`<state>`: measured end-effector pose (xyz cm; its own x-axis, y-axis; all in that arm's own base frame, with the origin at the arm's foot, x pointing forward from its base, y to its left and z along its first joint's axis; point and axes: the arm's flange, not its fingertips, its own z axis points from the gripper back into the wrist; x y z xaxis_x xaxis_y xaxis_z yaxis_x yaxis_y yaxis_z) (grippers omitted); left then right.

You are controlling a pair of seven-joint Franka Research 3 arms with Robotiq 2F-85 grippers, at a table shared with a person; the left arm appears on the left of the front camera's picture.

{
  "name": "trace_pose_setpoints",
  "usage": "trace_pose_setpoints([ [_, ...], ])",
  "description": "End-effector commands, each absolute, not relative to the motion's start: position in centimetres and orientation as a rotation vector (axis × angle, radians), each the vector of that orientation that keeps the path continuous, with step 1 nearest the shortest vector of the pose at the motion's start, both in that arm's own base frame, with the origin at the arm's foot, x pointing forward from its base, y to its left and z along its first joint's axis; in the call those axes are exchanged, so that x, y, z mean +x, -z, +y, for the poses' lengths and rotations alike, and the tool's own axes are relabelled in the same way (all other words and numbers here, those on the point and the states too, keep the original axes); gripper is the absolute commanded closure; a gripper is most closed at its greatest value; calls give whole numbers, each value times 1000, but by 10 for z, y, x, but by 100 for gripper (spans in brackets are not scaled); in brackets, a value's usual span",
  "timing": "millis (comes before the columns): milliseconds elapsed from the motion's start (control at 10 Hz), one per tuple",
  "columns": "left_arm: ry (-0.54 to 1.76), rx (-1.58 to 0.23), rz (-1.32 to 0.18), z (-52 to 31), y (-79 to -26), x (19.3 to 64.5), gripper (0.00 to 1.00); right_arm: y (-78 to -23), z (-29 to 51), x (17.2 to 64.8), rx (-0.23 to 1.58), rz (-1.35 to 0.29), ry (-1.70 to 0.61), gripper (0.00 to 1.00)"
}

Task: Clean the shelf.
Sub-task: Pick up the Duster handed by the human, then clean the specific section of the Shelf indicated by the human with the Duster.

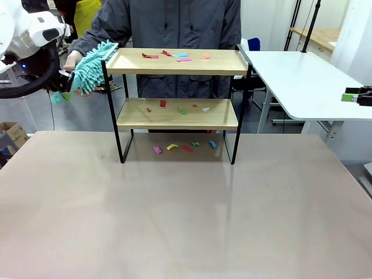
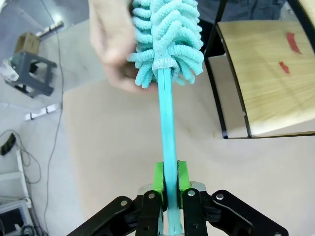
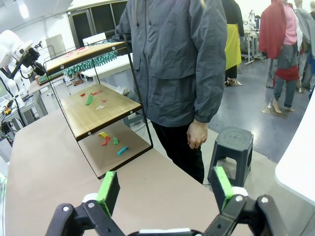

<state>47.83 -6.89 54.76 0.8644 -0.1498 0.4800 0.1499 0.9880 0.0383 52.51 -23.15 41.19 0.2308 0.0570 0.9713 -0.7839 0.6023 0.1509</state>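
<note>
The shelf [image 1: 177,62] stands at the table's far middle, with coloured paper scraps [image 1: 180,56] on both boards and on the tabletop beneath it. At its top left corner my left gripper [image 1: 64,82] is shut on the teal handle [image 2: 167,123] of a fluffy teal duster [image 1: 93,65]. The duster head [image 2: 167,34] lies against the shelf's left end, and a person's hand [image 2: 110,44] holds the head too. In the left wrist view the shelf board [image 2: 268,73] is on the right. My right gripper [image 1: 347,95] hangs open far to the right, fingers [image 3: 108,189] spread wide with nothing between them.
The person in a grey jacket [image 1: 183,23] stands right behind the shelf. A white side table [image 1: 296,81] sits at the right under my right gripper. A dark stool [image 3: 231,142] stands beyond the table. The beige tabletop [image 1: 186,215] stretches in front of the shelf.
</note>
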Motion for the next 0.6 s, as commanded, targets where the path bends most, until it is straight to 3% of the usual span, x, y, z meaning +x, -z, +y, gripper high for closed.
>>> trace_pose_setpoints([
  [0, 176, 3, -517, -70, -549, 479, 100, -414, -230, 524, 736, -1203, -664, 0],
  [500, 176, 3, -517, -70, -549, 479, 100, -414, -230, 524, 736, -1203, -664, 0],
])
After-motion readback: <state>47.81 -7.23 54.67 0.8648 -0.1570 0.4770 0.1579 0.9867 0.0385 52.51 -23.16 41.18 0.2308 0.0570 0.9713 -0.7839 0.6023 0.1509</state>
